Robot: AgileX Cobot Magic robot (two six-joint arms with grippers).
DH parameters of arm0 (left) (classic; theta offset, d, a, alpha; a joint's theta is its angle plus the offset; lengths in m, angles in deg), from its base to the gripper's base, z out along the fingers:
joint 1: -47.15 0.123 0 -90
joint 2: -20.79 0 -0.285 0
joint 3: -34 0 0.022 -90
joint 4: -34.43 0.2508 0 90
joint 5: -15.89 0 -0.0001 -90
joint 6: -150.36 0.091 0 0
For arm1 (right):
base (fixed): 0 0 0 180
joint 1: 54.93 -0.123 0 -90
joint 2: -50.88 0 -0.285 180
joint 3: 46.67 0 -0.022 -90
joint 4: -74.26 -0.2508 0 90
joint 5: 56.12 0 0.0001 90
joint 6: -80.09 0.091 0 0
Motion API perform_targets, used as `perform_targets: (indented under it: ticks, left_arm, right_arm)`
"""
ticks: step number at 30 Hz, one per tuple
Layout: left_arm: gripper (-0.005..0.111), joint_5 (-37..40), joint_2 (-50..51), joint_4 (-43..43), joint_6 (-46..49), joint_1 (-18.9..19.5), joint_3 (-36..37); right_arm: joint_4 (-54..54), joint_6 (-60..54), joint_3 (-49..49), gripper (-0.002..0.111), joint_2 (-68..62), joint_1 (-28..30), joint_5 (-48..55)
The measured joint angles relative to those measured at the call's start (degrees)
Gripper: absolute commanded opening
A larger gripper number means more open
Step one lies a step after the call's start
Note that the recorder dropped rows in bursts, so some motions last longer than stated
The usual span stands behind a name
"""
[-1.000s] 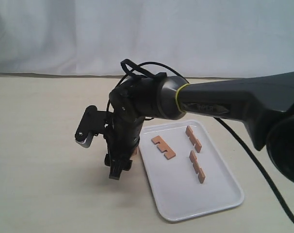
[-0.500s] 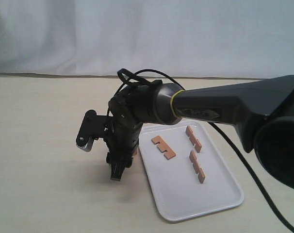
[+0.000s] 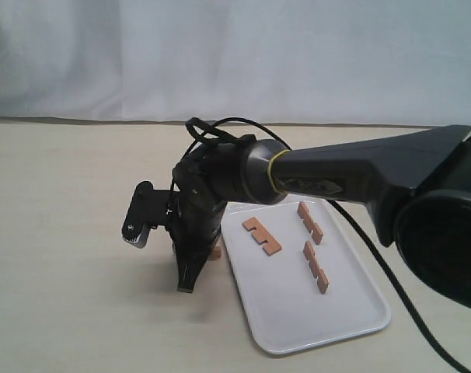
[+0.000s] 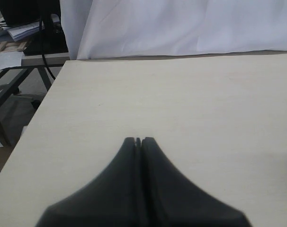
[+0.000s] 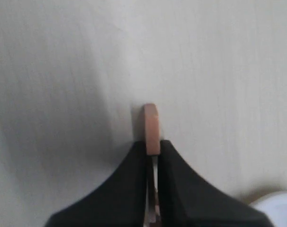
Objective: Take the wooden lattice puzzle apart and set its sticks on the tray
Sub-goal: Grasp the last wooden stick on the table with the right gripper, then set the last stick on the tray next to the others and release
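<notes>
Stick and right pincer first: the pincer is clenched on it, jaws nearly together, the thin edge showing between them. Its long axis runs on past the tips toward the counter. In the exterior view this pincer points straight down, low over the counter, with a bit of the stick peeping out on the tray side. The tray lies just beside it, to that view's right, and the other sticks lie flat there, apart from one another. So the right arm is the nearer one, and a short carry sideways over the rim looks like the next step. The left pincer is clenched and empty over bare counter.
</notes>
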Motion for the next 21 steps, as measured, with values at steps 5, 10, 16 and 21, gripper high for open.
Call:
perform_targets:
  ticks: [5,10,16,21]
  left_arm:
    - [0.0,0.0,0.0,0.0,0.0,0.0,0.0]
    - [0.0,0.0,0.0,0.0,0.0,0.0,0.0]
    - [0.0,0.0,0.0,0.0,0.0,0.0,0.0]
    - [0.0,0.0,0.0,0.0,0.0,0.0,0.0]
  right_arm:
    - [0.0,0.0,0.0,0.004,3.05,0.0,1.98]
    - [-0.24,2.05,0.0,0.004,8.36,0.1,4.14]
    - [-0.52,11.61,0.26,0.004,11.79,4.3,7.09]
    - [-4.12,17.93,4.7,0.004,11.87,10.69,7.47]
